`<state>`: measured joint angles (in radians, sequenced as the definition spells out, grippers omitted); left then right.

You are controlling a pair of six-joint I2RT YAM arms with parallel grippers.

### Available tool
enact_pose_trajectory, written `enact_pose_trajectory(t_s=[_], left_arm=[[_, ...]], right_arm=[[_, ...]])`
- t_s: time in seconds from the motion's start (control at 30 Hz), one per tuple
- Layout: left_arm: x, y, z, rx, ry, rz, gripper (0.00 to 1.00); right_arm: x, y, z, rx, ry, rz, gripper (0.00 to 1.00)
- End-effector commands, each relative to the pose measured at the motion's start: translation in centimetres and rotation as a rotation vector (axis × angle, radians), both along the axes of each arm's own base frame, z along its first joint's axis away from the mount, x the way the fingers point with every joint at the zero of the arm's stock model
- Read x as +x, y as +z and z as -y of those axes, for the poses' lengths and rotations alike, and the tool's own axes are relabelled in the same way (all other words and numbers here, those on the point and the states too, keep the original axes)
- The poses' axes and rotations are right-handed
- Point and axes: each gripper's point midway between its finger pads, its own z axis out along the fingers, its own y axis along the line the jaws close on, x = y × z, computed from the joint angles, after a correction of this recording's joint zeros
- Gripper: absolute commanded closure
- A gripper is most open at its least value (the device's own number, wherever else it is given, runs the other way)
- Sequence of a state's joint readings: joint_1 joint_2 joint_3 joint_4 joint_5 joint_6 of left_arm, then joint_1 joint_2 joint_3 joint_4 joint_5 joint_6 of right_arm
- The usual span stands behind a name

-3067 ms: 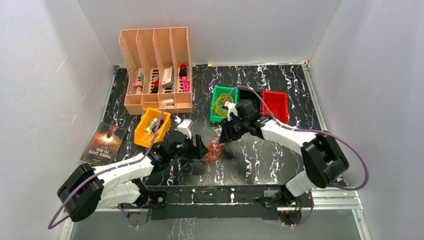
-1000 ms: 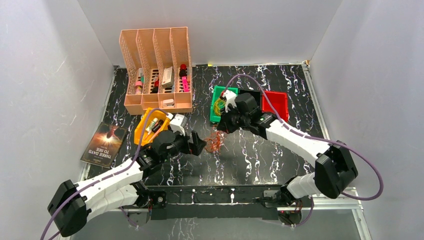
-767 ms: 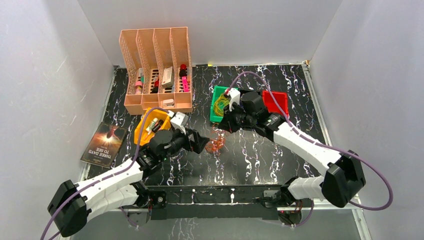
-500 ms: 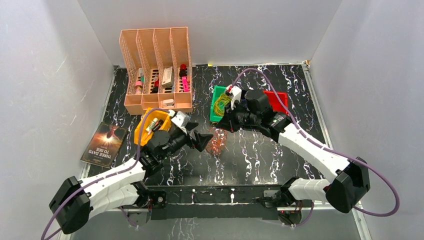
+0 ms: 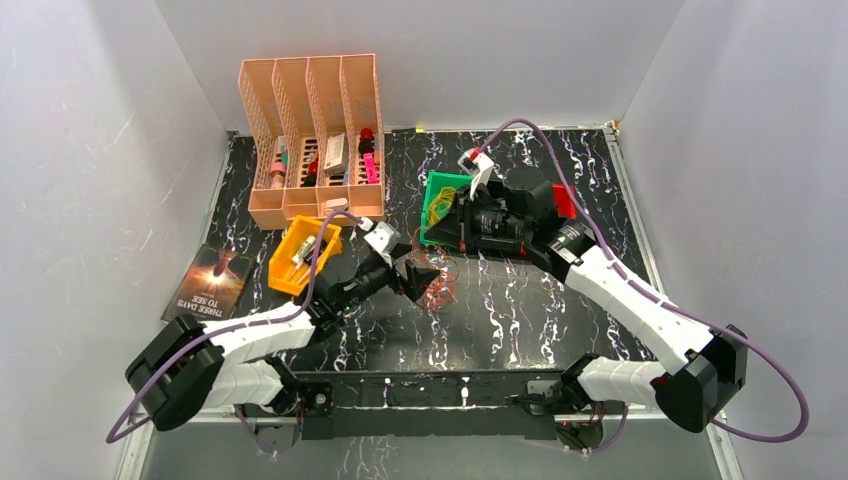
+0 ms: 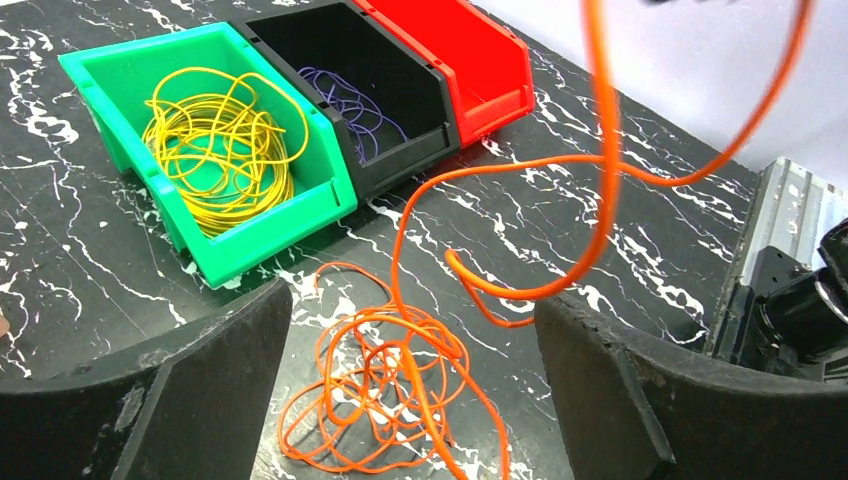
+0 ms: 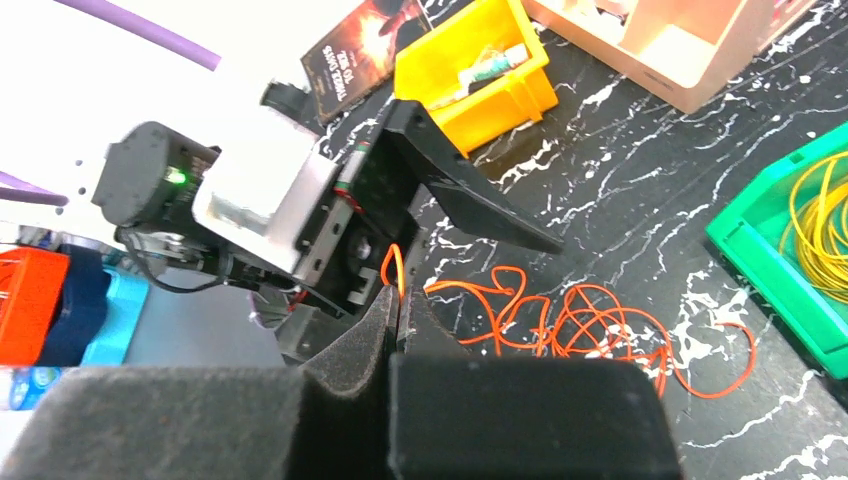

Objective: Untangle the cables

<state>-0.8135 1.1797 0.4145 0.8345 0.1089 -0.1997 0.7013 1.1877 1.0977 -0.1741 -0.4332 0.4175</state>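
Snagging was the risk: the strand (image 7: 392, 262) pinched in the closed right gripper (image 7: 395, 300) ran down into the orange cables (image 6: 385, 400) heaped on the table (image 6: 70, 260), so pulling higher could drag the whole knot up. Right arm (image 5: 620, 290) reached high near the green bin (image 6: 250, 240); left gripper (image 6: 410, 300) hovered well above the heap, jaws wide, holding nothing

Orange strand lifted off the heap

The right gripper (image 7: 397, 310), pinched on one orange cable (image 6: 600, 150), has risen and drawn back toward the tabletop's far edge. The left gripper (image 5: 410, 276) has swung in beside the orange heap (image 5: 436, 288), its jaws now spread.
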Motion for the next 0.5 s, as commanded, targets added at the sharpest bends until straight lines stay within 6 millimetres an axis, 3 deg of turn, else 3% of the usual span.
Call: enact_pose_trajectory(t_s=[0.0, 0.13, 0.3, 0.37, 0.47], left_arm=[[1.5, 4.2, 0.9, -0.108, 0.022, 0.092, 0.14], [2.3, 2.7, 1.1, -0.095, 0.057, 0.043, 0.27], [1.8, -0.8, 1.3, -0.085, 0.054, -0.083, 0.7], [1.4, -2.0, 1.1, -0.091, 0.059, -0.135, 0.76], [0.9, -3.5, 0.8, -0.1, 0.073, -0.195, 0.78]], right_arm=[[-0.8, 5.2, -0.4, 0.126, 0.032, 0.056, 1.0], [-1.3, 6.4, -0.4, 0.166, 0.039, 0.057, 1.0], [-2.1, 8.1, 0.2, 0.209, 0.037, 0.067, 1.0], [-2.2, 8.8, 0.5, 0.22, 0.022, 0.083, 1.0], [-2.3, 10.4, 1.3, 0.241, -0.012, 0.122, 1.0]])
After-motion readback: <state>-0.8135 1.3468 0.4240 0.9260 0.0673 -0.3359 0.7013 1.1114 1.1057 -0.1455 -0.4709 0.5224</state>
